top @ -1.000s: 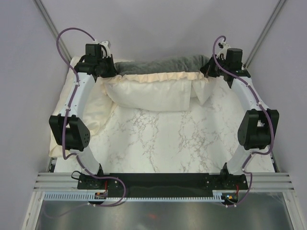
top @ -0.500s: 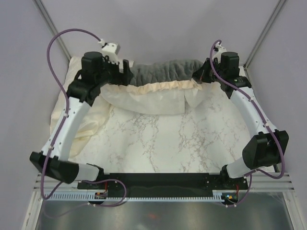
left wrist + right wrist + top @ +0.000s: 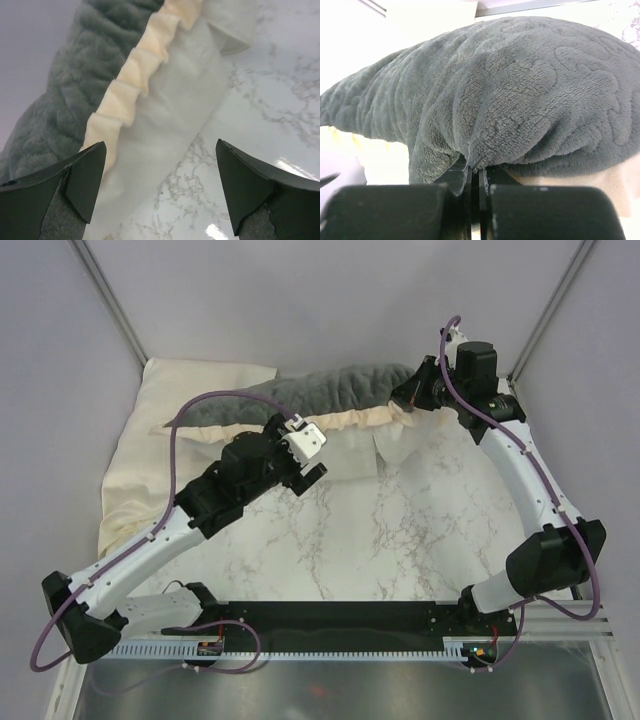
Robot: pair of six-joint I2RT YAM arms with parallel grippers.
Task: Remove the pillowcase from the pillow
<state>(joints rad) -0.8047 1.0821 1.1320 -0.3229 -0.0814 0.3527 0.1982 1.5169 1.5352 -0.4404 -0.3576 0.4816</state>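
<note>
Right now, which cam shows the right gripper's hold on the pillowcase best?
Right wrist: close up, the right gripper pinches a fold of the pillowcase, grey side. Top external shows that gripper at the fabric's far-right end, contact too small to judge. Left wrist shows frill and grey fabric, not that gripper.

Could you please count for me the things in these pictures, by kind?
Robot arms: 2, the left arm and the right arm
Pillowcase: 1
Pale yellow cloth: 1
Total: 4
The white fabric under the frill is counted with the pillowcase.
</note>
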